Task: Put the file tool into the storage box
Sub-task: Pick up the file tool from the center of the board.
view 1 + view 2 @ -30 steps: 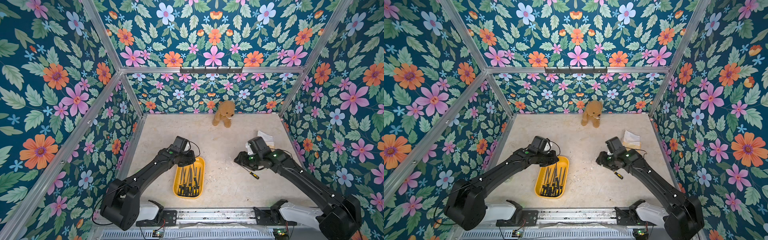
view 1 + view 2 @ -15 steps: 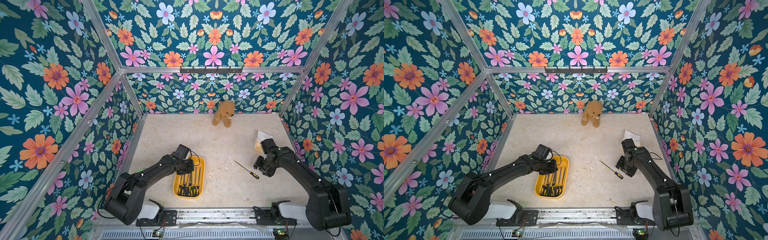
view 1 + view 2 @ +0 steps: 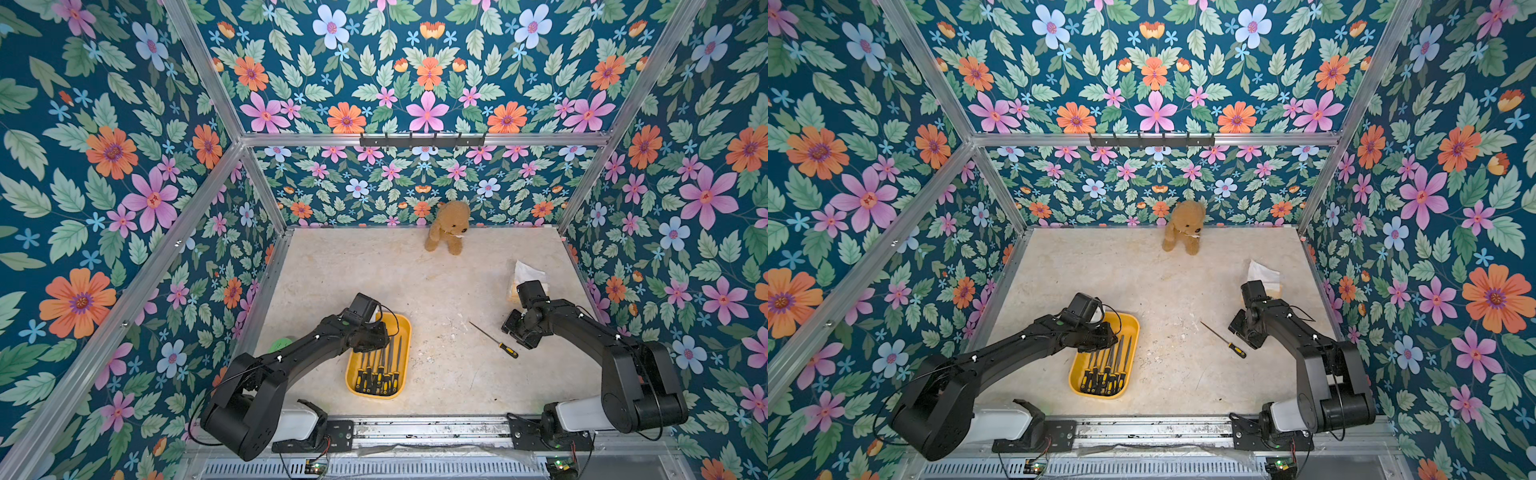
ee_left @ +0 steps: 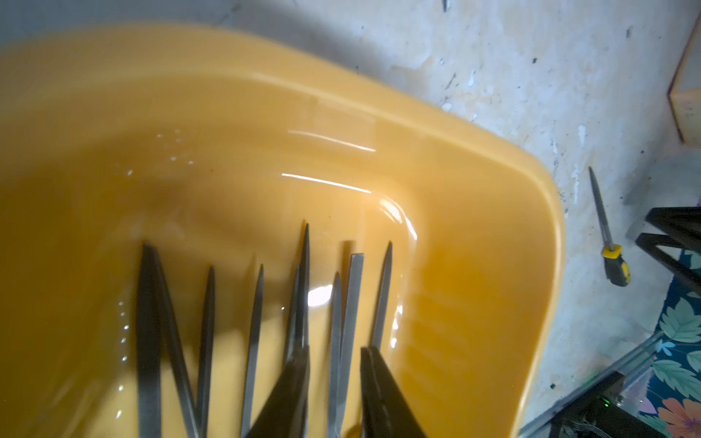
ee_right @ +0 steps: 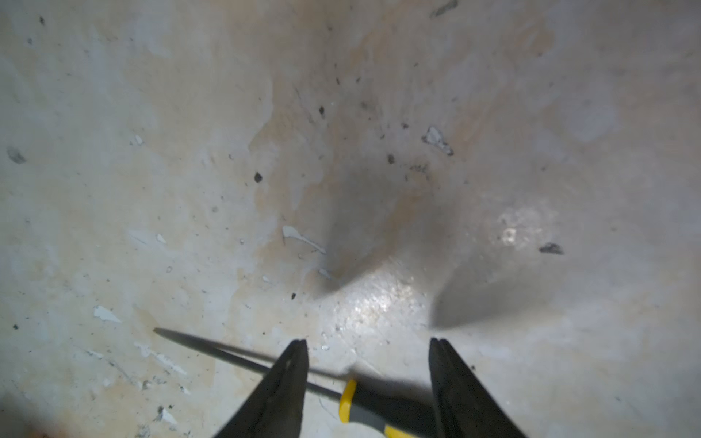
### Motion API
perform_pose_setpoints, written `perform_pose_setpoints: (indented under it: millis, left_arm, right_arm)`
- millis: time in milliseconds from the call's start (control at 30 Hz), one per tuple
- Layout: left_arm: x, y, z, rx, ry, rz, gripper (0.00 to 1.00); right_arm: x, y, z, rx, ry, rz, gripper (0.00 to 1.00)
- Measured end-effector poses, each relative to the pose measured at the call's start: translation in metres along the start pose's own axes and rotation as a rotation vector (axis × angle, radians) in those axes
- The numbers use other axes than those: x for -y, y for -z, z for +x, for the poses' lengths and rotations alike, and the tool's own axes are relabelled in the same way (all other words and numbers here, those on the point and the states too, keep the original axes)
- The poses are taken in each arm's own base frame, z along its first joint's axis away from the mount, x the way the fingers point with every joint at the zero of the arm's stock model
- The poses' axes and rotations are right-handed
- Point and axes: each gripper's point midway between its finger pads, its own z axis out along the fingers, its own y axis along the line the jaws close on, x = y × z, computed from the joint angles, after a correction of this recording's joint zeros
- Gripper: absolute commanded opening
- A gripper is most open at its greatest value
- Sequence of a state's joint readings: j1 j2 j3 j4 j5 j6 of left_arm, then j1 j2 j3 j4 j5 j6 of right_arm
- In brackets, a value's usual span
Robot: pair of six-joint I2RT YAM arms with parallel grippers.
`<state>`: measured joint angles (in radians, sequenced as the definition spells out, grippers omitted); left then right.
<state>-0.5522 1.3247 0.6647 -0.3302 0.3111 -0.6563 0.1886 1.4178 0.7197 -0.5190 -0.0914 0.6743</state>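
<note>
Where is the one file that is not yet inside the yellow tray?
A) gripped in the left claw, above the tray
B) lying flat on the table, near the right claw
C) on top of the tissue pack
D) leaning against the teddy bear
B: in a top view the loose file lies flat on the table, apart from the storage box. The right claw is just over its handle with jaws open, not gripping it.

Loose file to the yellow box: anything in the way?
Nothing lies on the table between the file and the storage box. The left gripper hovers over the box's far end, fingers apart above the files inside, and could crowd a drop there.
</note>
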Motion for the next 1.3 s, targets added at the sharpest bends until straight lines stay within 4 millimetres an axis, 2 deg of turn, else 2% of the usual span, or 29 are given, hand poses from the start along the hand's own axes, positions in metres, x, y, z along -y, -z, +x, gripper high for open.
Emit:
perform_pose_setpoints:
  millis: [233,400,600,833,933,1067,1133,1200,1300]
  left_arm:
    - [0.013,0.011,-0.011,0.027,0.002,0.024,0.33]
    - [0.021,0.019,-0.019,0.050,-0.005,0.042,0.33]
    - [0.023,0.023,-0.019,0.047,0.001,0.043,0.33]
    - [0.024,0.024,-0.019,0.046,0.002,0.043,0.32]
    - [0.023,0.023,-0.018,0.043,0.004,0.041,0.32]
    - [0.022,0.023,-0.018,0.042,0.005,0.039,0.31]
    - [0.022,0.023,-0.019,0.043,0.005,0.039,0.31]
    - [0.023,0.024,-0.020,0.045,0.004,0.040,0.31]
    - [0.027,0.027,-0.023,0.054,0.004,0.046,0.32]
  right_arm:
    - [-0.014,-0.004,0.028,-0.019,0.064,-0.045,0.57]
    - [-0.005,0.000,0.042,-0.009,0.056,-0.052,0.57]
    - [-0.003,0.003,0.060,-0.018,0.079,-0.042,0.54]
    - [0.001,-0.002,0.064,-0.048,0.113,0.060,0.37]
    - [0.005,-0.004,0.063,-0.061,0.120,0.114,0.22]
    - [0.005,-0.005,0.062,-0.079,0.171,0.194,0.06]
    - [-0.002,-0.005,0.063,-0.085,0.202,0.210,0.01]
    - [-0.012,-0.002,0.064,-0.081,0.240,0.198,0.00]
    - [-0.040,0.014,0.065,-0.050,0.304,0.127,0.00]
